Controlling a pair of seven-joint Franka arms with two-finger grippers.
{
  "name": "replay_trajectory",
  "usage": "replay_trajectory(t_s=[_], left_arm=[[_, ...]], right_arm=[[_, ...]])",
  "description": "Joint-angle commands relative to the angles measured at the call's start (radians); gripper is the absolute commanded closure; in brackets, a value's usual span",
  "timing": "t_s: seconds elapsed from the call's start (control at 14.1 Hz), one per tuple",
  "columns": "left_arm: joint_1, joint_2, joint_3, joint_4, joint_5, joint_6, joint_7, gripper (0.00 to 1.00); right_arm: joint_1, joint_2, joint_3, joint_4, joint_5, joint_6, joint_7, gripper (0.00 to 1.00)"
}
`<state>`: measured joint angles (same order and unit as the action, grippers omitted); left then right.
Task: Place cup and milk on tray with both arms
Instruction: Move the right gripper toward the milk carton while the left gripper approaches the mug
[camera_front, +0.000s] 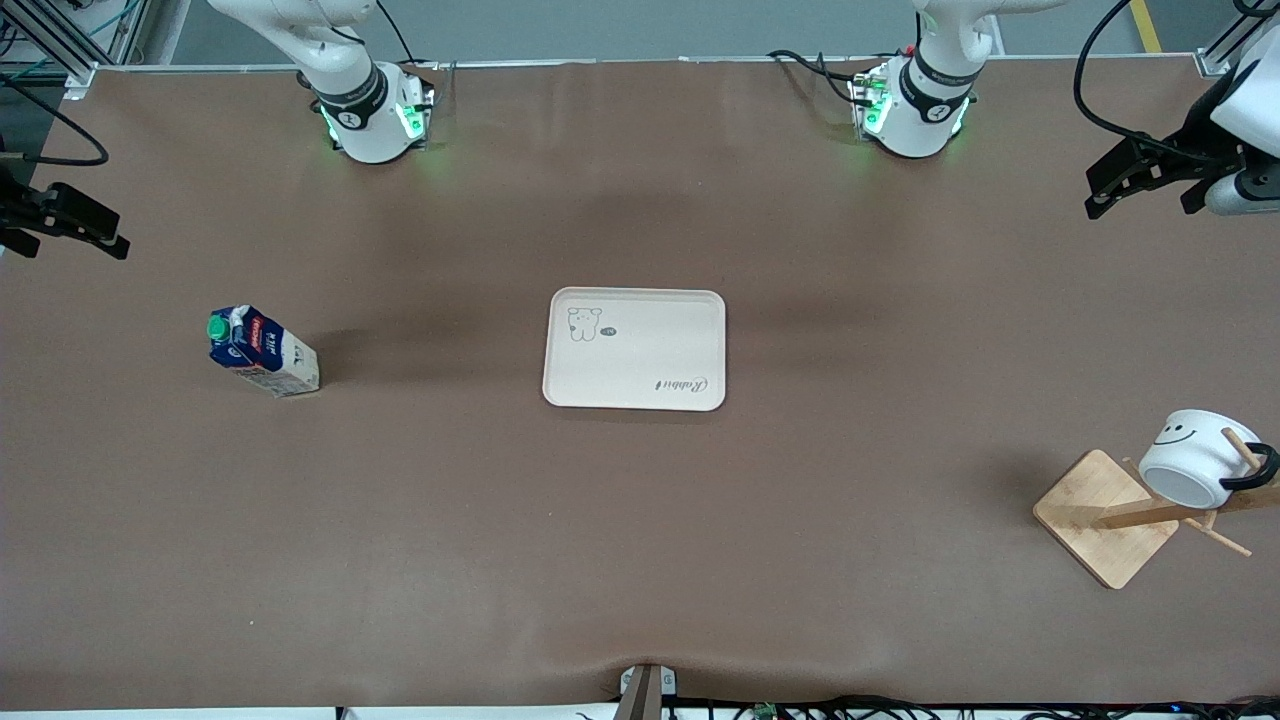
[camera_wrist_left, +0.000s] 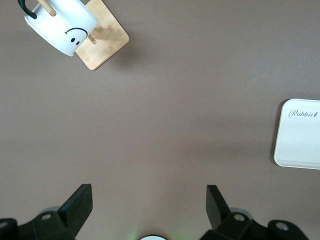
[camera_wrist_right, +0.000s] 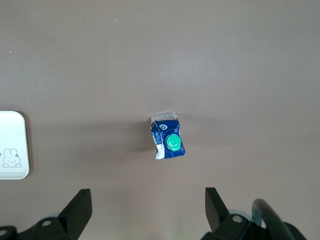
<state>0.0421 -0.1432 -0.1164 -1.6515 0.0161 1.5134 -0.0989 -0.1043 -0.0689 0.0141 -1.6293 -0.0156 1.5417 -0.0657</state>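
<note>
The cream tray (camera_front: 640, 345) lies in the middle of the table with nothing on it. The blue-and-white milk (camera_front: 262, 352) with a green cap stands toward the right arm's end. The white smiley cup (camera_front: 1197, 457) hangs by its black handle on a wooden rack peg toward the left arm's end, nearer the front camera than the tray. My left gripper (camera_front: 1100, 195) hovers open over bare table at its end. My right gripper (camera_front: 118, 235) hovers open over the table at its end. In the wrist views the left gripper (camera_wrist_left: 149, 192) and the right gripper (camera_wrist_right: 148, 195) hold nothing.
The rack's square wooden base (camera_front: 1100, 515) rests under the cup, with pegs sticking out. The left wrist view shows the cup (camera_wrist_left: 62, 25), the rack base (camera_wrist_left: 105, 42) and a tray corner (camera_wrist_left: 300, 135). The right wrist view shows the milk (camera_wrist_right: 167, 140) and a tray corner (camera_wrist_right: 12, 145).
</note>
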Motion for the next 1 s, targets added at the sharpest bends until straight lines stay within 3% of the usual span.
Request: replay_trajectory(t_s=[0.0, 0.36, 0.64, 0.92], left_arm=[[0.004, 0.010, -0.002, 0.024, 0.011, -0.021, 0.013, 0.00], [0.057, 0.051, 0.015, 0.091, 0.016, -0.021, 0.013, 0.00], [0.129, 0.050, 0.015, 0.059, 0.011, 0.002, 0.013, 0.00], [0.239, -0.024, 0.014, -0.161, -0.053, 0.236, 0.022, 0.00]], right_arm=[[-0.006, 0.009, 0.003, 0.016, 0.017, -0.009, 0.010, 0.00], [-0.008, 0.011, 0.003, 0.016, 0.013, -0.009, 0.010, 0.00], [-0.005, 0.011, 0.003, 0.016, 0.006, 0.000, 0.003, 0.00], [-0.005, 0.026, 0.004, 0.029, 0.006, 0.000, -0.002, 0.00]])
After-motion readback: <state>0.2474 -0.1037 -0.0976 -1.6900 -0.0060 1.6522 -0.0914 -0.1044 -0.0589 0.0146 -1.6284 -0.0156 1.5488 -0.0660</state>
